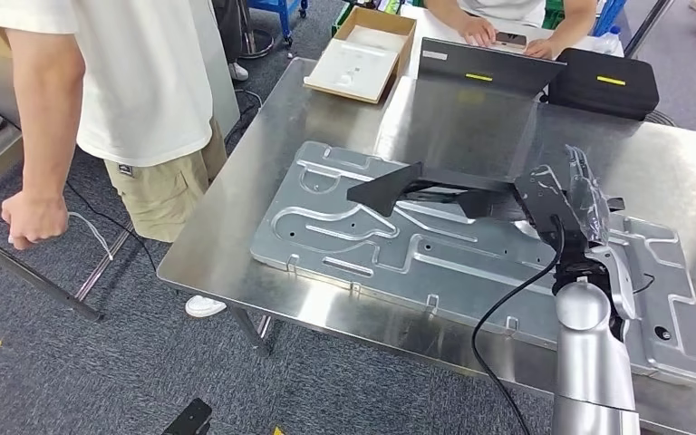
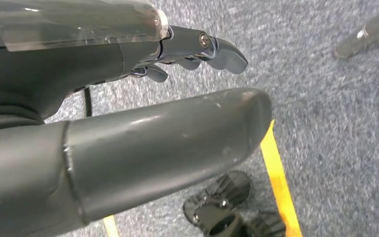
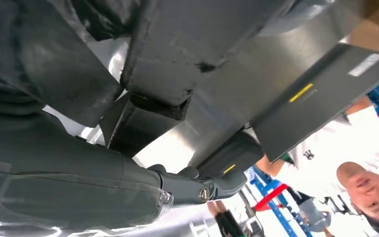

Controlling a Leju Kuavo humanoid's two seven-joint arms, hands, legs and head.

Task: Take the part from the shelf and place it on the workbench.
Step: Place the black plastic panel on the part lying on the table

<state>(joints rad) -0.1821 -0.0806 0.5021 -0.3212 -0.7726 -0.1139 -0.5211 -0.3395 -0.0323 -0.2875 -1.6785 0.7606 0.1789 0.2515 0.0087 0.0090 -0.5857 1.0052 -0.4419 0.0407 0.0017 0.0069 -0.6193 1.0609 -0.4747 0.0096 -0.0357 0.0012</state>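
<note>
One black part (image 1: 435,192) lengthwise across workbench (image 1: 326,127), in right robot hand (image 1: 566,207).

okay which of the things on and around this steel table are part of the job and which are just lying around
Part of the job:
black part, held in the right hand
steel workbench
ribbed metal panel

Lying about:
open cardboard box
black laptop
black case
left hand, hanging over the carpet
</note>
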